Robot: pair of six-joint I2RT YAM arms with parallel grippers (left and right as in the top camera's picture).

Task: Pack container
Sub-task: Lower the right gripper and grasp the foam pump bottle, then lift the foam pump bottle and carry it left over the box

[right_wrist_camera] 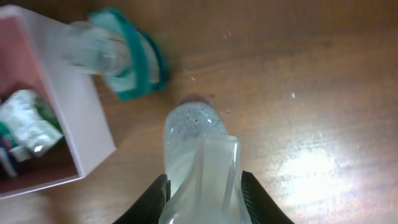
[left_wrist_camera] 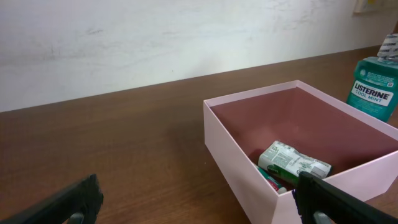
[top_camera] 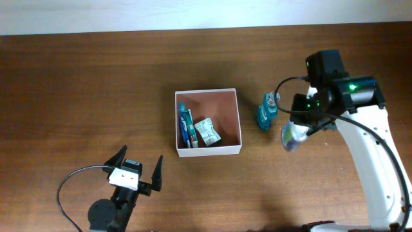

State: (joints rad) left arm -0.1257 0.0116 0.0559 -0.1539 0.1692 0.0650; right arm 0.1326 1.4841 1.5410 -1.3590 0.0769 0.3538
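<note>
At the middle of the table, seen from overhead, sits the container, open side up. A blue tube lies along its 9 o'clock wall with a white packet beside it. The floor toward 12 and 3 o'clock is bare, which is likely where the rest should go. Just outside the 3 o'clock wall stands a teal mouthwash. A little past it, toward 4 o'clock, the right gripper is pinching a clear bottle. The left gripper sits at 7 o'clock of the container, well apart, fingers spread wide and holding nothing — parked, I judge, to leave the box free for the other arm.

From the left wrist, the container fills the 3 o'clock half. The packet lies low against the near wall, and the mouthwash rises upright beyond the far corner at 2 o'clock. The two dark fingers stand far apart at the bottom edge.

From the right wrist, the fingers press on either side of the clear bottle, which points away from the camera — a hold that should keep it from tipping on the way over. The container's corner and the mouthwash lie at 10 o'clock, so the carry looks short. Whether the bottle's base is off the table I cannot tell.
</note>
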